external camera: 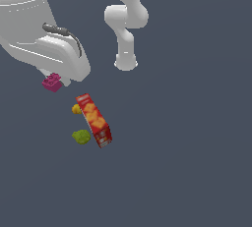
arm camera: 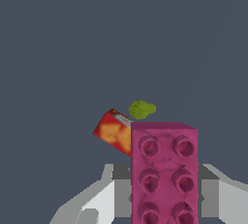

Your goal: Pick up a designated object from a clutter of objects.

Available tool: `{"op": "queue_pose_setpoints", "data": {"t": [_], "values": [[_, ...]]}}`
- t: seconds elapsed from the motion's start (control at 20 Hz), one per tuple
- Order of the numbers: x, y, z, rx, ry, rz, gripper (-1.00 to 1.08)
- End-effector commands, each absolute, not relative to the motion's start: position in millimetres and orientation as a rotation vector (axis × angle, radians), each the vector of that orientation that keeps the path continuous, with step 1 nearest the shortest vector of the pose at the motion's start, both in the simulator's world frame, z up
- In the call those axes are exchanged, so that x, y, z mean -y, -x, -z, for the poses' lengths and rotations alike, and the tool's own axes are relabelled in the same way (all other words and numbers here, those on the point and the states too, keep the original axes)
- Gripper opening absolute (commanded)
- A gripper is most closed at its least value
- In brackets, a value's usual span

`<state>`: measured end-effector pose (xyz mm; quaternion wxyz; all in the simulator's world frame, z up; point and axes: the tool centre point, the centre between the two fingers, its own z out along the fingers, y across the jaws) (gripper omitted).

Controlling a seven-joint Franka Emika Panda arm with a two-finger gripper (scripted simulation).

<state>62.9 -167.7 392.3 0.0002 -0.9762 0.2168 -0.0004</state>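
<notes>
The designated object, a magenta studded brick (arm camera: 164,169), fills the space between my gripper's (arm camera: 164,196) grey pads (arm camera: 121,189), which press against both of its sides. In the exterior view the brick (external camera: 52,82) sits just under the white hand, and my gripper (external camera: 56,79) is shut on it. The rest of the clutter lies apart from it: a red cracker box (external camera: 94,120), a green lumpy item (external camera: 81,136) and a small yellow item (external camera: 76,108). From the wrist, the box (arm camera: 114,133) and the green item (arm camera: 142,109) look small and far beyond the brick.
The arm's white base column (external camera: 126,61) stands behind the clutter, toward the exterior view's right of the hand. The dark grey floor (external camera: 187,162) spreads all around.
</notes>
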Motion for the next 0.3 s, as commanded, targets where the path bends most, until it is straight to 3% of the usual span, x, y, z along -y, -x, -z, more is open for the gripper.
{"op": "queue_pose_setpoints", "data": {"t": [0.0,0.25], "values": [[172.7,-62.2,-399.9,-0.679,3.067,0.0,-1.0],[176.3,-62.0,-404.7,-0.679,3.067,0.0,-1.0]]}}
